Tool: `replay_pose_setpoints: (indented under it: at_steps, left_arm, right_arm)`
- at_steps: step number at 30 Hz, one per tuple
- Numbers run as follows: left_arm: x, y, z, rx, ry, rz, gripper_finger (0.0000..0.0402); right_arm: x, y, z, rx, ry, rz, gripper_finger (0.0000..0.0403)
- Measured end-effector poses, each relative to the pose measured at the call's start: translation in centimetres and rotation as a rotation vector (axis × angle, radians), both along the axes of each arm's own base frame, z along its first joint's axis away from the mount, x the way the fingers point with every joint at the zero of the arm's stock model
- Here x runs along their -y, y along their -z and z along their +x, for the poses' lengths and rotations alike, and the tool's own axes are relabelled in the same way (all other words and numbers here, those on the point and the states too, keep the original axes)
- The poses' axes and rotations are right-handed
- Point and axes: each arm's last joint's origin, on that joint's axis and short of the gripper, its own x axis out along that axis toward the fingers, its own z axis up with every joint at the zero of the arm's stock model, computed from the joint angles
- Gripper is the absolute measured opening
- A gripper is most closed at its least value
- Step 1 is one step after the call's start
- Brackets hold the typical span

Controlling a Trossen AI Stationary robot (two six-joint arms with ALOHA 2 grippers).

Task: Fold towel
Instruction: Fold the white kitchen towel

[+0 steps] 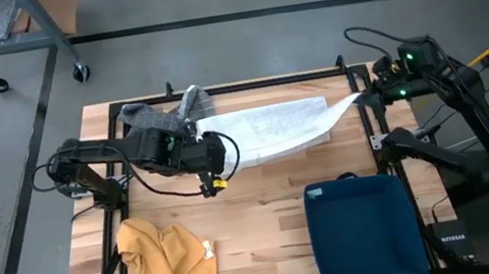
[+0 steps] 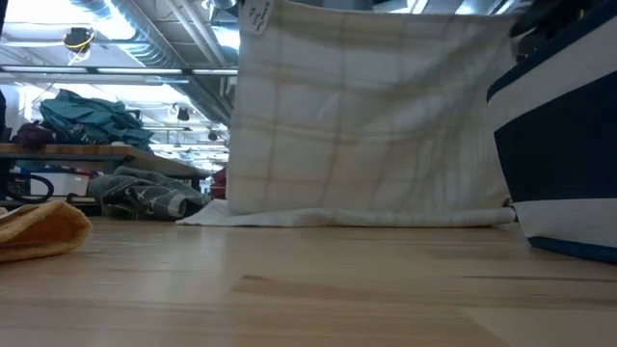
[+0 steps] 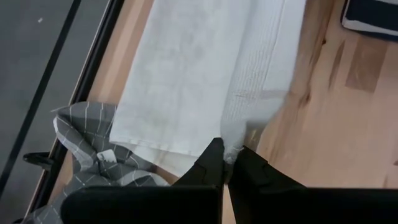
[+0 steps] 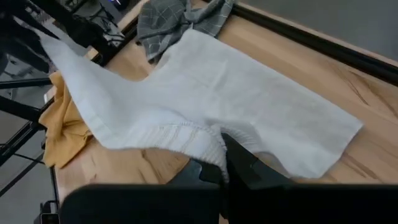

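We hold the white towel (image 1: 278, 129) taut between left end effector (image 3: 227, 163) and right end effector (image 4: 219, 167), each clamped on a corner; its far edge trails on the surface (image 1: 264, 193), ready for folding.

White towel (image 1: 278, 126) with faint checks; grey plaid cloth (image 1: 161, 114); mustard-yellow cloth (image 1: 166, 265); navy bin (image 1: 365, 231)

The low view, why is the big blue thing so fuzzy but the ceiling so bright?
Low view: the blue bin sits very near the lens, so it blurs; ceiling lights glare behind the hanging white towel. High view: even light, soft shadows under the towel.
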Motion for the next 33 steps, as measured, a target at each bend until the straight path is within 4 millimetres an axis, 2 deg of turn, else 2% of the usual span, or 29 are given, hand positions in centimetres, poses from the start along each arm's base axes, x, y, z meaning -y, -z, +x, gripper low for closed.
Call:
replay_pose_setpoints:
  at_steps: [4,11,22,27,33]
  left_arm:
    - [-0.1,-0.3,-0.4,0.006,-0.008,-0.003,0.0]
    - [-0.4,-0.4,-1.6,-0.038,-0.06,0.026,0.0]
    - [-1.8,-0.6,-1.7,-0.026,-0.137,0.06,0.0]
    - [-2.6,-0.7,-1.6,-0.021,-0.175,0.071,0.0]
    - [-4.4,-0.7,-1.6,-0.017,-0.249,0.107,0.0]
  right_arm:
    - [1.4,0.7,0.9,-0.045,-0.015,0.09,0.0001]
    - [1.0,1.6,0.5,-0.102,-0.006,0.111,0.0001]
    - [1.8,7.5,1.6,0.04,-0.02,0.238,0.0001]
    - [1.2,8.0,2.1,0.035,-0.055,0.219,0.0001]
    - [1.1,8.2,2.9,-0.076,0.011,0.104,0.0001]
